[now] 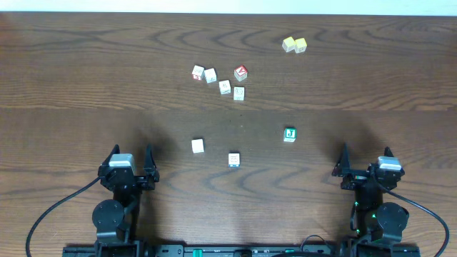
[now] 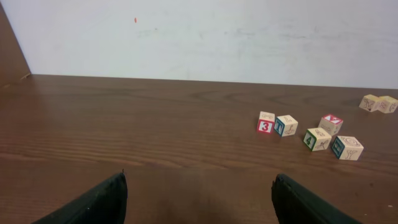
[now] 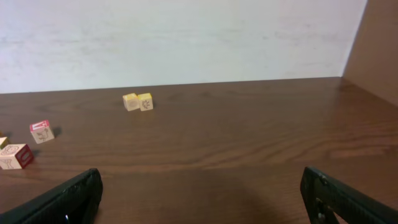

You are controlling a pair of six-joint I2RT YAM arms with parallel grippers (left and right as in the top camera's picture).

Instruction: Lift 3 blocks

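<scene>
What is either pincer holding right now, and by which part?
Nothing is held. The left pincer and the right pincer both stand open and empty.

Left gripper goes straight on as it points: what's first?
Looks free: ahead of the left gripper only bare table to the far edge. The lettered cubes sit off to its right, probably outside the line.

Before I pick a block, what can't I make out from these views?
1. Overhead only, outside both wrist views: white block, orange-marked block, J block.
2. Markings on the white and orange-marked blocks: too small overhead to read.
3. Right wrist view: sliver of a block cut off by the left edge.
</scene>
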